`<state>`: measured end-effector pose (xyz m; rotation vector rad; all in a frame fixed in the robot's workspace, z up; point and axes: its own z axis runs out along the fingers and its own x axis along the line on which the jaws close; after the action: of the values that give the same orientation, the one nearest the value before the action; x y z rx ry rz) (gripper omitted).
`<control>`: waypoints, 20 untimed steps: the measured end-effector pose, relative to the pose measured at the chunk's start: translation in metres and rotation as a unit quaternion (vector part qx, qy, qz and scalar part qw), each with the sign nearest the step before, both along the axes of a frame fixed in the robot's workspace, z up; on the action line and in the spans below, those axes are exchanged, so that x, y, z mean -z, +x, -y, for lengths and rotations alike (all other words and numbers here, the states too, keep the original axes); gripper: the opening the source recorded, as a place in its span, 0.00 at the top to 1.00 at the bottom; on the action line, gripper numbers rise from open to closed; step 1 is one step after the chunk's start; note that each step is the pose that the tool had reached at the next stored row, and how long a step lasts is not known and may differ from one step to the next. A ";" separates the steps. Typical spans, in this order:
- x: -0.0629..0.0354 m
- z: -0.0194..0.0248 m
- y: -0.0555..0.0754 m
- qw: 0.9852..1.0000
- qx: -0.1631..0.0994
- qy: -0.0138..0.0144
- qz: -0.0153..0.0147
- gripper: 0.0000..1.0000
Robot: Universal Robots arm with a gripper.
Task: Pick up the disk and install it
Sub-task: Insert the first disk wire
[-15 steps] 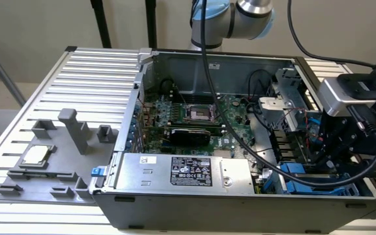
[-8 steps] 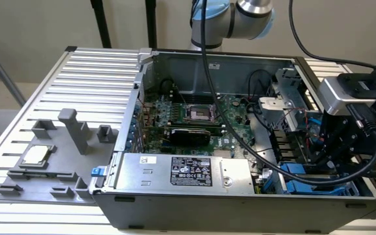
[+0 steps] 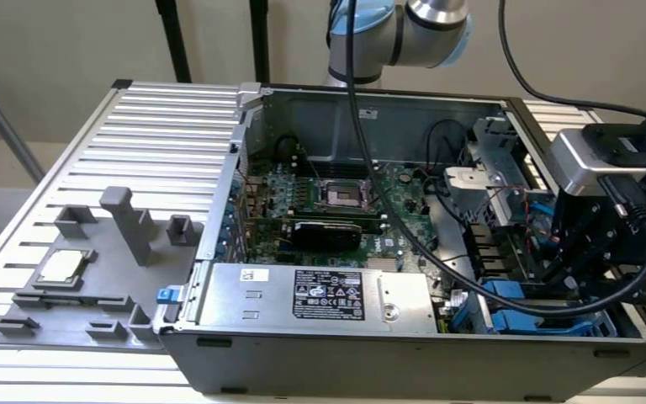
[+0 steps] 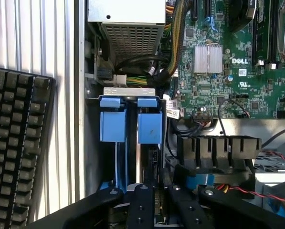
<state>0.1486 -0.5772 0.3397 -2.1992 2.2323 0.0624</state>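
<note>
Gripper [image 4: 156,202]: jaws nearly closed, apparently pinching the disk [image 4: 152,191] edge-on.
Disk: upright, entering the computer case [image 3: 413,358] bay beside blue carriers [image 4: 149,125].

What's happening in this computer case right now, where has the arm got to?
The gripper is down in the drive bay corner of the open computer case, at the exterior view's right. Its fingers close narrowly around the disk, which stands edge-up in the blue bay, seemingly partly slotted in. The power supply sits alongside.

I see the open grey metal computer case [image 3: 335,358] mid-frame, the grey plastic fixture tray [image 3: 71,307] lower left, beside it
</note>
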 end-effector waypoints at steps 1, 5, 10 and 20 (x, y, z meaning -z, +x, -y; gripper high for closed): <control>-0.0018 -0.0001 0.000 1.000 0.000 0.000 0.000 0.83; -0.0032 -0.0001 0.000 1.000 0.001 0.000 0.000 0.83; -0.0013 -0.0001 -0.001 1.000 0.006 -0.002 0.000 0.83; 0.0019 -0.0020 -0.002 1.000 0.012 -0.006 0.000 0.83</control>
<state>0.1467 -0.5752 0.3378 -2.1786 2.2635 0.0496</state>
